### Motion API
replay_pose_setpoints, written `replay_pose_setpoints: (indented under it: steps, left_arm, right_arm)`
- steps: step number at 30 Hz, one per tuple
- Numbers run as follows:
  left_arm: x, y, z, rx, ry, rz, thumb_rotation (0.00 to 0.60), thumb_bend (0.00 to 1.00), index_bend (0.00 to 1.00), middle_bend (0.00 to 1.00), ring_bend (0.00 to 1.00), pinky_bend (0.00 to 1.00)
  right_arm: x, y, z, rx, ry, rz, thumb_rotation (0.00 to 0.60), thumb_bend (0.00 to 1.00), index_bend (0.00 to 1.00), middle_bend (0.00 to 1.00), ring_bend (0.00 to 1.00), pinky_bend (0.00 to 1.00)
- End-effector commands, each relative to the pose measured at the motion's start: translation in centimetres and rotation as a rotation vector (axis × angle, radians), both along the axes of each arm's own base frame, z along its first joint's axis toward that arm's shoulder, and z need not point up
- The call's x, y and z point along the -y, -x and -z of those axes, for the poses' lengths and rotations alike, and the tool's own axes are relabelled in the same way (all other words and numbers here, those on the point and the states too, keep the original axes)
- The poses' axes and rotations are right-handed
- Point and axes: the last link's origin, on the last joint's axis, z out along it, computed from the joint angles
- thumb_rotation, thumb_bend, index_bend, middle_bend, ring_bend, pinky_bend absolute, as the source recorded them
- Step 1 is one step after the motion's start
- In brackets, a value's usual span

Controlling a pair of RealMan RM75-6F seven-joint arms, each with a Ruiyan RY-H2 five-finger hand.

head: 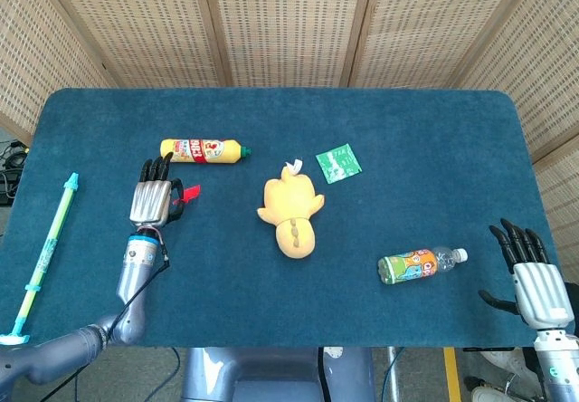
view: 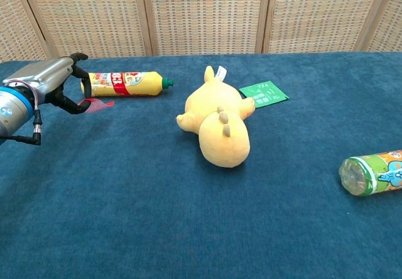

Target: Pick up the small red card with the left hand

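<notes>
Red card (view: pixel 95 105) pinched by left hand (view: pixel 53 82); right hand (head: pixel 534 280) head-view only.

Your left hand (view: pixel 53 81) covers only part of the small red card (view: pixel 95 105) in the chest view; the rest shows, blurred, past the fingertips. From the head view the card (head: pixel 184 193) is a small red scrap beside the hand (head: pixel 152 200), print unreadable. Drink bottle (view: pixel 374 172) is cut off by the chest view's right edge. Right hand (head: pixel 534 280) sits off the surface corner, wrist clipped by the bottom edge.
</notes>
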Motion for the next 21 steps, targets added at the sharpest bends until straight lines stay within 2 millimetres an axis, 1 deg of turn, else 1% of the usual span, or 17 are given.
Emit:
replay_pose_setpoints:
  steps: [1, 3, 4, 5, 8, 10, 12, 18, 21]
  left_arm:
    - [1.3, -0.6, -1.5, 0.093, -0.011, 0.031, 0.6, 0.5, 0.63, 0.0, 0.0, 0.0]
    - [2.3, -0.8, -1.9, 0.135, -0.008, 0.05, 0.6, 0.49, 0.63, 0.0, 0.0, 0.0]
    - [3.2, -0.9, -2.1, 0.179, 0.002, 0.062, 0.6, 0.49, 0.62, 0.0, 0.0, 0.0]
    - [3.5, -0.9, -2.2, 0.19, 0.007, 0.067, 0.6, 0.48, 0.62, 0.0, 0.0, 0.0]
    - [5.4, -0.9, -2.7, 0.274, 0.034, 0.088, 0.6, 0.48, 0.62, 0.0, 0.0, 0.0]
    - [7.1, -0.8, -3.2, 0.355, 0.057, 0.101, 0.6, 0.48, 0.61, 0.0, 0.0, 0.0]
    - [8.1, -0.8, -3.5, 0.416, 0.077, 0.104, 0.6, 0.48, 0.61, 0.0, 0.0, 0.0]
    - [11.3, -1.7, -4.1, 0.634, 0.186, 0.116, 0.6, 0.48, 0.61, 0.0, 0.0, 0.0]
    - [12.7, -2.1, -4.5, 0.716, 0.227, 0.133, 0.6, 0.47, 0.61, 0.0, 0.0, 0.0]
  right_arm:
    - [-0.1, 0.0, 0.0, 0.001, 0.002, -0.001, 0.6, 0.0, 0.0, 0.0, 0.0, 0.0]
    - [-0.1, 0.0, -0.1, 0.002, 0.005, 0.0, 0.6, 0.0, 0.0, 0.0, 0.0, 0.0]
    - [-0.1, 0.0, -0.2, 0.004, 0.007, 0.0, 0.6, 0.0, 0.0, 0.0, 0.0, 0.0]
    - [-0.1, 0.0, -0.2, 0.004, 0.008, 0.0, 0.6, 0.0, 0.0, 0.0, 0.0, 0.0]
    - [-0.1, 0.0, -0.1, 0.001, 0.008, -0.001, 0.6, 0.0, 0.0, 0.0, 0.0, 0.0]
    - [-0.1, -0.1, -0.1, -0.002, 0.007, -0.003, 0.6, 0.0, 0.0, 0.0, 0.0, 0.0]
    - [-0.1, -0.1, 0.0, -0.005, 0.005, -0.005, 0.6, 0.0, 0.0, 0.0, 0.0, 0.0]
    - [-0.2, -0.3, 0.2, -0.015, 0.004, -0.008, 0.6, 0.0, 0.0, 0.0, 0.0, 0.0]
    - [-0.2, -0.3, 0.2, -0.016, 0.008, -0.008, 0.6, 0.0, 0.0, 0.0, 0.0, 0.0]
